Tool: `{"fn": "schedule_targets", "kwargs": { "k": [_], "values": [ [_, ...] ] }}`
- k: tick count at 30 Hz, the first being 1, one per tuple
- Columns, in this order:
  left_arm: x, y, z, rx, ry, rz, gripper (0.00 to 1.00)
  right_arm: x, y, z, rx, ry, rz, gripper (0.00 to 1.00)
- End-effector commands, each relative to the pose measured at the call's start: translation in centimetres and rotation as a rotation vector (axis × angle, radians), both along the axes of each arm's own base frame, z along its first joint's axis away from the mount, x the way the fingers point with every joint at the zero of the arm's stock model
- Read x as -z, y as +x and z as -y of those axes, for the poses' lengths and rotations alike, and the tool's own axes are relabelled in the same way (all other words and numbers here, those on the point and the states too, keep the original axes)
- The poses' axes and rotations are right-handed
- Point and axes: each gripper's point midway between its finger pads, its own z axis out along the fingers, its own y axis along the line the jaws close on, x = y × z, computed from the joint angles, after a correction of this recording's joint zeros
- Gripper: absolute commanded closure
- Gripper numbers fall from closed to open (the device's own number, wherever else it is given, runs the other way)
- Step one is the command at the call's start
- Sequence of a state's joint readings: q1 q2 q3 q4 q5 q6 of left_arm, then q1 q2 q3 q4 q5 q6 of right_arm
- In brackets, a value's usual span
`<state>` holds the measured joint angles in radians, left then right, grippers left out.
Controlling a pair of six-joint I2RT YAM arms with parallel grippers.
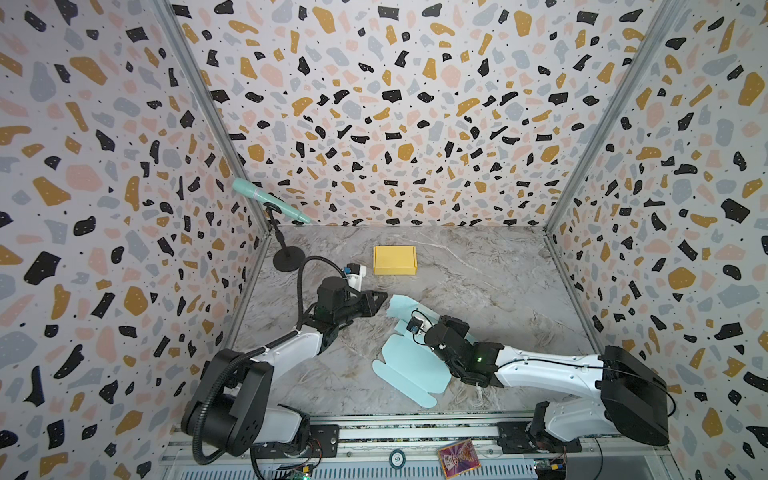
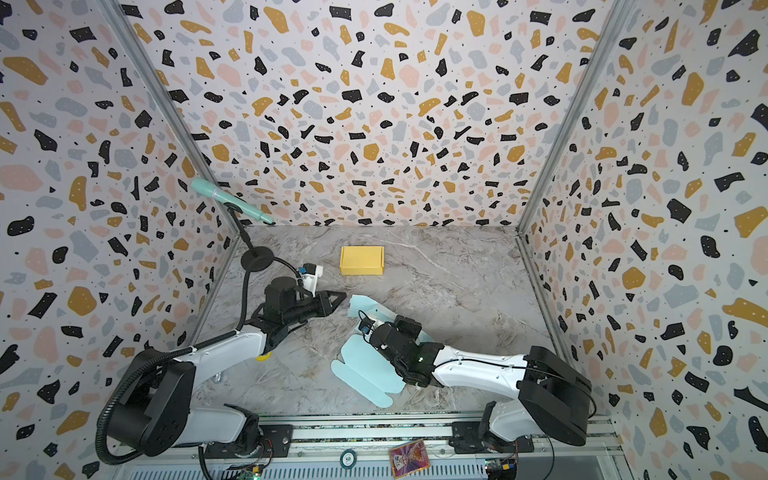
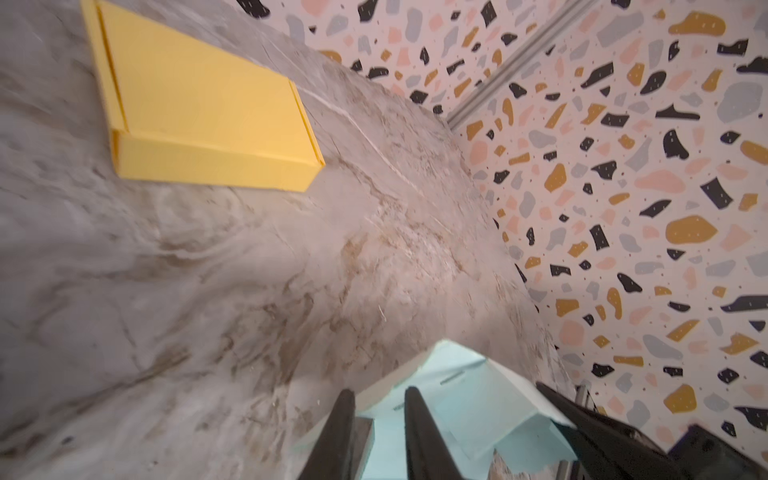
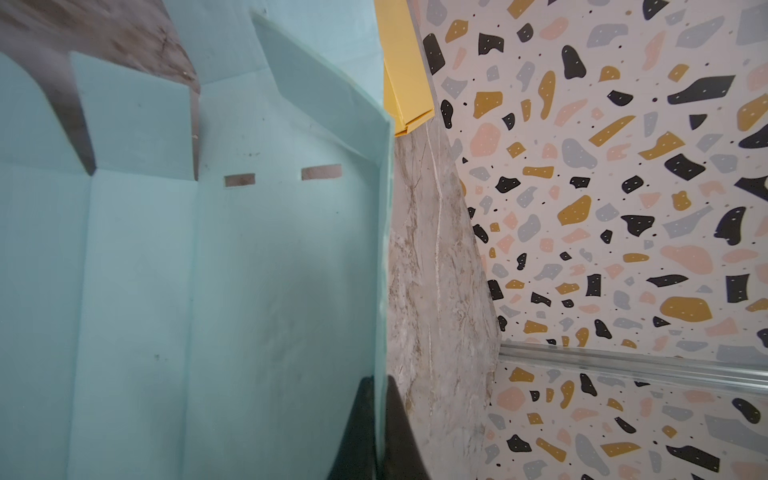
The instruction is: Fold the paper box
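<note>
the blue paper box (image 1: pixel 409 365) is lying mostly flat in the lower middle of both top views, with one side wall (image 4: pixel 384 249) standing up. the right gripper (image 4: pixel 380 380) is pinching that wall between closed jaws; a hard pull is risking a tear or dragging the whole sheet. the left gripper (image 3: pixel 380 395) is sitting at the far flap (image 1: pixel 400 303), jaws slightly apart; whether they are gripping it i cannot tell. the right arm (image 1: pixel 540 370) is hiding the sheet's middle.

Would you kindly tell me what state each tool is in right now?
Left tool: narrowly open beside the blue box sheet's edge.
Right tool: closed, pinching a raised flap of that sheet.
</note>
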<state>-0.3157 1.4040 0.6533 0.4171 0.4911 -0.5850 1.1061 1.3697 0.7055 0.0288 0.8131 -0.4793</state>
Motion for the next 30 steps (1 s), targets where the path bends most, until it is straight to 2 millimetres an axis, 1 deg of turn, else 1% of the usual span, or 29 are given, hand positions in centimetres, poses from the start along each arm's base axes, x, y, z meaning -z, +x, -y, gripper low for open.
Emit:
{"fn": "schedule_targets", "kwargs": {
  "k": [1, 3, 5, 10, 16, 20, 25, 27, 30],
  "values": [
    [1.8, 2.4, -1.6, -0.086, 0.048, -0.072, 0.79, -1.1, 0.2, -0.4, -0.022, -0.028, 0.057, 1.0],
    [3.6, 3.5, -1.8, -0.099, 0.1, -0.112, 0.82, -1.3, 0.3, -0.6, -0.038, -0.037, 0.069, 1.0],
    [4.5, 4.2, -1.4, -0.085, 0.111, -0.123, 0.83, -1.3, 0.3, -0.9, -0.057, -0.045, 0.077, 1.0],
    [4.8, 4.3, 0.3, -0.026, 0.132, -0.106, 0.82, -0.7, 0.5, -1.4, -0.089, -0.087, 0.091, 1.0],
    [5.4, 2.9, 2.0, 0.014, 0.122, -0.112, 0.81, -0.9, 1.3, -2.5, -0.121, -0.108, 0.126, 1.0],
    [5.0, 1.3, 3.2, 0.061, 0.104, -0.096, 0.8, -0.6, 1.4, -3.1, -0.149, -0.116, 0.125, 1.0],
    [3.7, -0.5, 3.8, 0.094, 0.077, -0.062, 0.78, 0.3, 1.6, -3.0, -0.158, -0.167, 0.152, 1.0],
    [3.4, -1.3, 4.2, 0.116, 0.071, -0.053, 0.78, 0.3, 1.8, -3.2, -0.161, -0.173, 0.155, 1.0],
    [3.4, -2.3, 4.5, 0.13, 0.069, -0.051, 0.77, -0.1, 2.1, -3.4, -0.162, -0.161, 0.17, 1.0]
  ]
}}
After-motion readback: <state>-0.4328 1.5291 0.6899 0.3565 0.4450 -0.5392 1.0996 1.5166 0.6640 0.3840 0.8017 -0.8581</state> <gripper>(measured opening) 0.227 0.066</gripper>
